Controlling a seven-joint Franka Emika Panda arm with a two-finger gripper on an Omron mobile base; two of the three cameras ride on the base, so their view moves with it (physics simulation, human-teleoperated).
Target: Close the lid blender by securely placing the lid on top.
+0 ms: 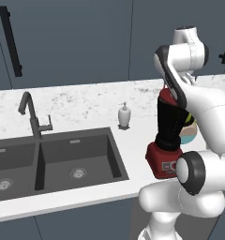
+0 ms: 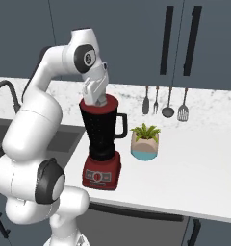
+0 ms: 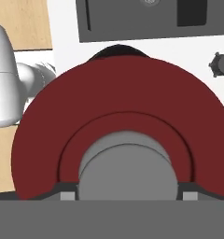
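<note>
- Surface (image 2: 204,163) of white marble runs along the wall and carries one blender, one potted plant (image 2: 145,140) just beside it, and one small white soap dispenser (image 1: 124,115) near the one double-basin sink (image 1: 48,161).
- Blender (image 2: 103,139), a dark tapered jar on a boxy red base, stands upright near the surface's front edge, probably so the arm can come at it from directly above.
- Lid (image 3: 118,112), one red disc with a grey knob (image 3: 125,175) at its centre, sits at the jar's rim; whether it is fully seated I cannot tell.
- Gripper (image 2: 99,100) points straight down over the lid's centre. In the hand view, the fingers (image 3: 67,195) flank the knob and appear to pinch it, which would keep the disc level while it is pressed home.
- Four utensils (image 2: 164,103) hang on the wall behind.
</note>
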